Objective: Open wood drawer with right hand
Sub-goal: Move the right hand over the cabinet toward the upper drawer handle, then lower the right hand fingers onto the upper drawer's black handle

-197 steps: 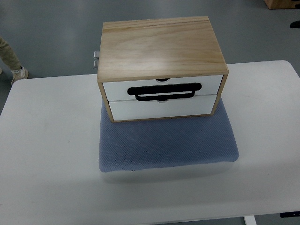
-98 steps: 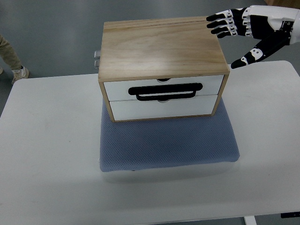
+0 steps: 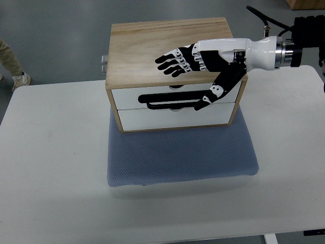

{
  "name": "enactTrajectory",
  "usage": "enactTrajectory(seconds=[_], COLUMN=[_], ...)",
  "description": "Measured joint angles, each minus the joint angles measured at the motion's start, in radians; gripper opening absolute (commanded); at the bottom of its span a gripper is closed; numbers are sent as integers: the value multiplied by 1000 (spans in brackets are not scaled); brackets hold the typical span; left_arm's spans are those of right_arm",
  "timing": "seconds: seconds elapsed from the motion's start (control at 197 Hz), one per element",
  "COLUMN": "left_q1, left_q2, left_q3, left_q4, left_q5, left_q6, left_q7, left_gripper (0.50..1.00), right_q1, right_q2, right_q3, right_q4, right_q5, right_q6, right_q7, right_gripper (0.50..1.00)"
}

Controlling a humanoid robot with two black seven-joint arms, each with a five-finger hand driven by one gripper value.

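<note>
Your right hand (image 3: pixel 203 63) has its fingers (image 3: pixel 172 61) spread, holding nothing, above the wood drawer box (image 3: pixel 175 73), thumb pointing down across the black handle (image 3: pixel 177 99). The box sits on a blue mat (image 3: pixel 180 152) at the table's (image 3: pixel 51 168) far middle. This looks like the reach step; next, hook your fingers behind the handle.

The robot's white-and-black right hand (image 3: pixel 203 63), absent a second ago and half a second ago only reaching in at the far right corner of the light wooden two-drawer box (image 3: pixel 172 71), has moved leftward over the box's top. Its fingers (image 3: pixel 172 61) are spread above the lid, and its thumb (image 3: pixel 216 92) now hangs down across the white upper drawer front (image 3: pixel 127 96), near the right end of the black bar handle (image 3: pixel 167 100).
</note>
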Motion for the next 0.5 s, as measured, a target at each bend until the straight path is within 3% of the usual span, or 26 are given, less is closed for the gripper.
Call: enactTrajectory(seconds=[0.498], left_q1=[0], left_q2=[0], left_q3=[0], left_q4=[0], left_q5=[0], left_q6=[0], left_q7=[0], left_gripper=[1000], right_q1=[-100], right_q2=[59], right_q3=[-1], right_q4=[-51], right_q5=[-79], right_q6=[-27], right_q7=[-6], right_gripper=[952])
